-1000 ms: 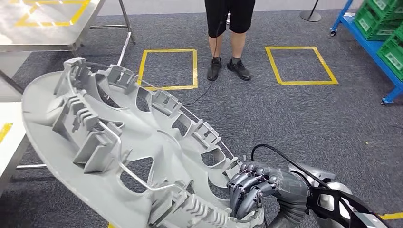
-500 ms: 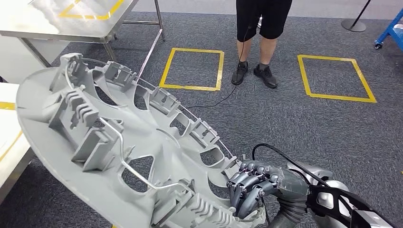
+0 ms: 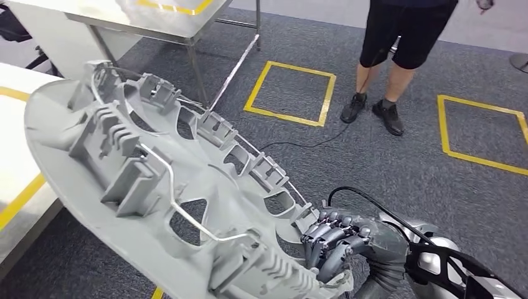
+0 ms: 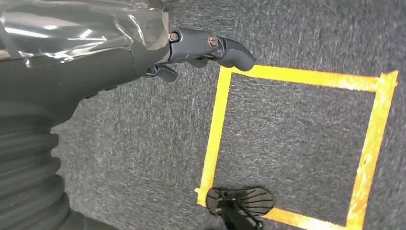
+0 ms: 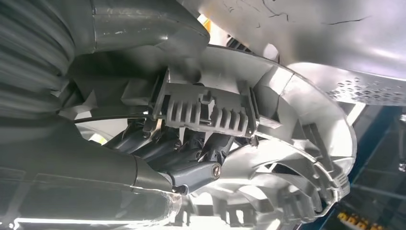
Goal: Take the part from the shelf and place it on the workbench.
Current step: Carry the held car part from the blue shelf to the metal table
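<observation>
grey plastic wheel cover (image 3: 155,193), inner face up, tilted and held in the air above the carpet; ribbed clips and a bent metal retaining wire (image 3: 180,212) run round its rim. right hand (image 3: 333,246) at the cover's lower edge, dark fingers (image 5: 191,158) curled over the rim and clamped on it, thumb beneath; the right wrist view shows the fingers hooked behind one ribbed clip (image 5: 206,110). left hand (image 4: 143,52) hangs over the carpet, one finger straight, holding nothing in view; whether its fingers are spread or curled cannot be told. metal tabletop (image 3: 124,18) with yellow tape marks stands beyond the cover's far edge; a white surface (image 3: 15,156) with a yellow stripe lies beside its left edge. grey carpet (image 3: 386,162) bears yellow taped squares (image 3: 291,93); a person (image 3: 398,56) in black shorts and dark shoes stands between two of them, a black cable trailing on the floor.
</observation>
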